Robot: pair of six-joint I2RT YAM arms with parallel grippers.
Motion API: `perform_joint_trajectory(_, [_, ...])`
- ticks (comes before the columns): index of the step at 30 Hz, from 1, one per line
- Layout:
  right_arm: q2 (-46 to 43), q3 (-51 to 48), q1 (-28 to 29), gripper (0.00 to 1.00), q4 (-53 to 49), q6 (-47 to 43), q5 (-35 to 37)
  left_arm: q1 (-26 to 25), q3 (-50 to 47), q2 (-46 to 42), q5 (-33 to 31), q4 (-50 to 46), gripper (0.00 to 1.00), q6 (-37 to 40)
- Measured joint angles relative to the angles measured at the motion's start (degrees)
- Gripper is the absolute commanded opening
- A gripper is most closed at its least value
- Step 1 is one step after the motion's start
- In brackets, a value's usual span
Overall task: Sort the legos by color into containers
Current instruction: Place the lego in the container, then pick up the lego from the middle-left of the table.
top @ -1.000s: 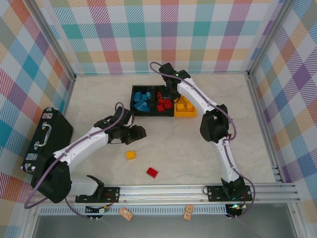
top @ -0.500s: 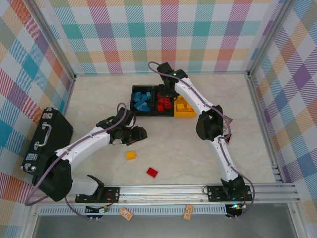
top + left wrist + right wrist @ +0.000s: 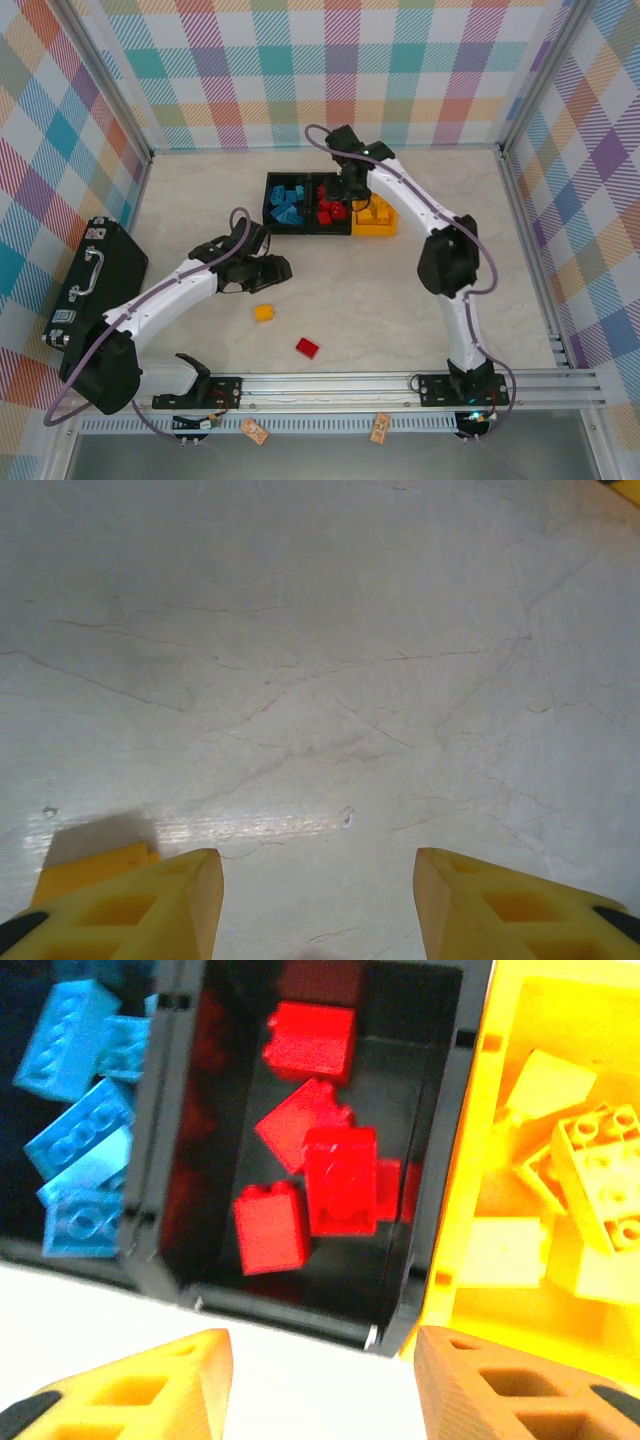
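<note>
Edges and room:
- The three bins sit joined in a row at the far middle of the table, well clear of both side walls.
- A black suitcase lies along the left edge, beside your left arm.
- The right half of the table is open. A metal rail closes the near edge.

Left side:
- Your left gripper hangs over bare table on the near side of the left black bin.
- Its jaws are partly apart with nothing between them.
- Two loose legos lie between it and the rail: a yellow brick and a red brick. They are apart from each other.

Right side:
- Your right gripper hovers at the near wall of the middle black bin.
- Its jaws are partly apart and hold nothing.

Surface and room:
- The tabletop is pale and marble-veined.
- Plaid panels stand on three sides.

What each view adds:
- The right wrist view looks down into the bins. Blue bricks are in the left bin, red bricks in the middle one and yellow bricks in the yellow bin. The picture is a bit blurred.
- The left wrist view shows the yellow fingers over bare veined surface. A yellow sliver at its top right corner is too small to identify.
- The top view shows the loose bricks and the suitcase.
</note>
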Motion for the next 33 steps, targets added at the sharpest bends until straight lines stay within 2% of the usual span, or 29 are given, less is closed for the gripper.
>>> perform_joint_trajectory(7, [-16.85, -21.22, 1.6, 0.55, 9.09, 0.28, -6.16, -0.42, 0.0, -1.16, -3.28, -5.35, 0.6, -0.7])
perform_joint_trajectory(15, [-27.96, -42.32, 3.48, 0.56, 17.25, 1.99, -13.09, -1.25, -0.2, -1.92, -7.08, -10.27, 0.64, -1.9])
perform_joint_trajectory(24, [-38.21, -57.64, 7.19, 0.58, 23.45, 5.11, -17.49, -2.99, -1.18, -0.52, -9.38, -12.07, 0.68, -3.34])
perform_joint_trajectory(33, [-40.02, -64.74, 8.57, 0.58, 26.18, 9.53, -17.86, -5.18, -1.22, 3.78, -10.97, -12.24, 0.72, -3.96])
